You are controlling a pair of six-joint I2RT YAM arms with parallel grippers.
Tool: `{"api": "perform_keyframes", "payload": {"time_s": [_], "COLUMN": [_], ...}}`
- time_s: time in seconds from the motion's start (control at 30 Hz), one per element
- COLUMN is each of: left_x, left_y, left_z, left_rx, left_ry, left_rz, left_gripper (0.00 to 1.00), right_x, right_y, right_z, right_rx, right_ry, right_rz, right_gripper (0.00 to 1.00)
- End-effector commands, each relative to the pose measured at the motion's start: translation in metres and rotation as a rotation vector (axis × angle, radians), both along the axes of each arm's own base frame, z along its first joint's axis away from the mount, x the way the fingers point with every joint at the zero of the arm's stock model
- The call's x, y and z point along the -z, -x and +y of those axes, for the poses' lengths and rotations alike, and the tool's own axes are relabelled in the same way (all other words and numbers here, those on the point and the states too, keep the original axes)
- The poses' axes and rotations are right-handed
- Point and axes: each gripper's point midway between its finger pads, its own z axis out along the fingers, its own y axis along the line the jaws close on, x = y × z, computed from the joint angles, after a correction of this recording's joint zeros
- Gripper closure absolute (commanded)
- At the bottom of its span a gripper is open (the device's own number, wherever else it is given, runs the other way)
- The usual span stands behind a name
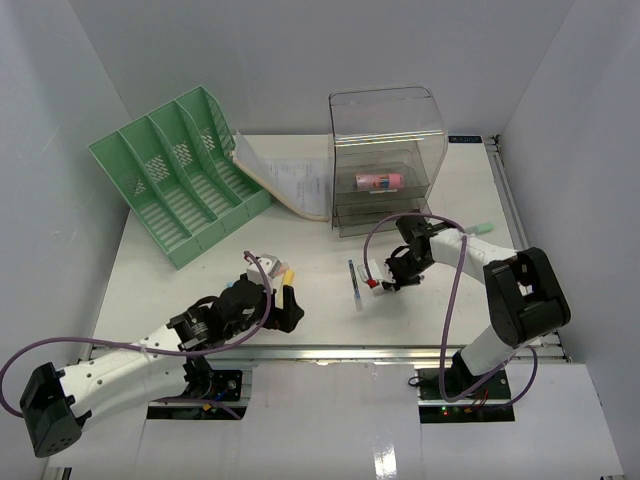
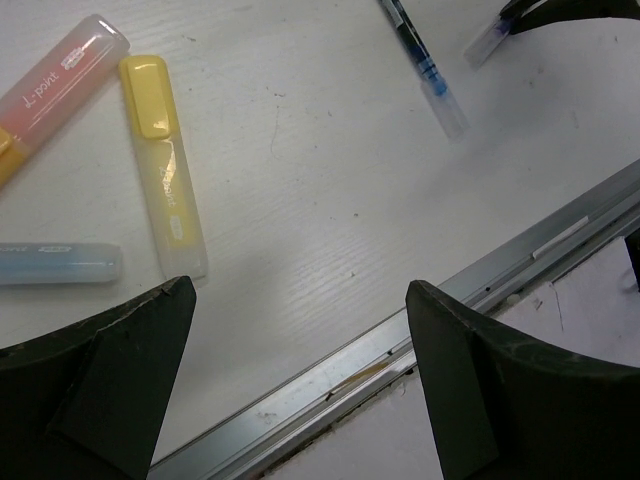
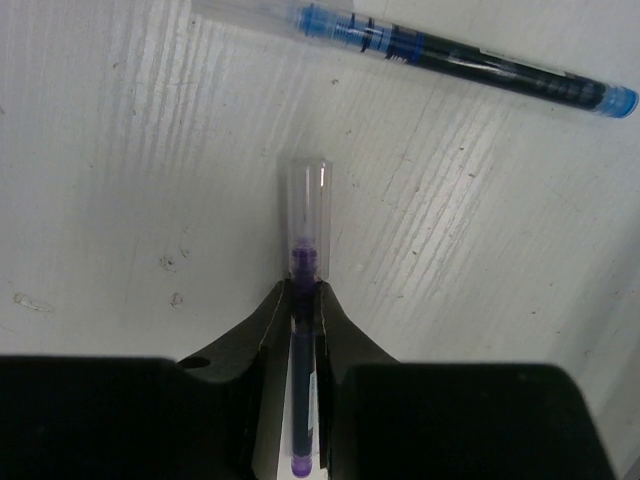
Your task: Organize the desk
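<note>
The white desk (image 1: pixel 160 290) carries loose pens and highlighters near its front rail (image 2: pixel 400 345). My right gripper (image 3: pixel 303 300) is shut on a purple pen (image 3: pixel 305 250) with a clear cap, held low over the desk near the middle (image 1: pixel 385 280). A blue pen (image 3: pixel 470 65) lies just beyond it, also seen in the top view (image 1: pixel 355 284) and the left wrist view (image 2: pixel 425 65). My left gripper (image 2: pixel 300 320) is open and empty above the front edge (image 1: pixel 278 292). A yellow highlighter (image 2: pixel 165 165), a pink one (image 2: pixel 60 85) and a pale blue one (image 2: pixel 55 263) lie beside its left finger.
A green slotted file organizer (image 1: pixel 180 170) lies at the back left, with papers (image 1: pixel 290 180) leaning against it. A clear drawer box (image 1: pixel 388 150) at the back holds a pink item (image 1: pixel 378 181). A green pen (image 1: pixel 480 228) lies behind the right arm.
</note>
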Motion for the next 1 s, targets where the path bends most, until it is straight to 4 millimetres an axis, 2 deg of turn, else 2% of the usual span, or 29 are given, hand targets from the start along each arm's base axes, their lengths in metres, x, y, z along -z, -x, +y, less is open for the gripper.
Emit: {"api": "perform_keyframes", "payload": {"time_s": [0.0, 0.13, 0.2, 0.3, 0.43, 0.67, 0.77, 0.97], "left_x": [-0.008, -0.012, -0.006, -0.007, -0.009, 0.000, 0.007, 0.008], "left_y": [-0.001, -0.004, -0.005, -0.007, -0.010, -0.018, -0.022, -0.038], "left_z": [-0.018, -0.036, -0.045, -0.056, -0.068, -0.080, -0.088, -0.107], "left_rx": [0.022, 0.037, 0.038, 0.028, -0.010, -0.085, -0.102, -0.143], "left_ry": [0.094, 0.141, 0.145, 0.201, 0.315, 0.374, 0.355, 0.338], "left_rz": [0.014, 0.045, 0.078, 0.112, 0.152, 0.224, 0.256, 0.291], "left_gripper": [0.02, 0.03, 0.04, 0.05, 0.07, 0.09, 0.09, 0.11], "right_x": [-0.022, -0.076, -0.101, -0.139, -0.170, -0.182, -0.181, -0.166], "right_y": [-0.009, -0.026, -0.039, -0.068, -0.109, -0.150, -0.157, -0.166], "right_z": [-0.004, 0.014, 0.022, 0.031, 0.038, 0.054, 0.059, 0.064], "right_rx": [0.096, 0.166, 0.189, 0.236, 0.301, 0.310, 0.297, 0.266], "right_ry": [0.003, -0.122, -0.172, -0.241, -0.272, -0.265, -0.259, -0.213], "right_rz": [-0.058, -0.137, -0.193, -0.313, -0.439, -0.528, -0.539, -0.564], "right_gripper": [0.92, 0.92, 0.92, 0.92, 0.92, 0.92, 0.92, 0.88]}}
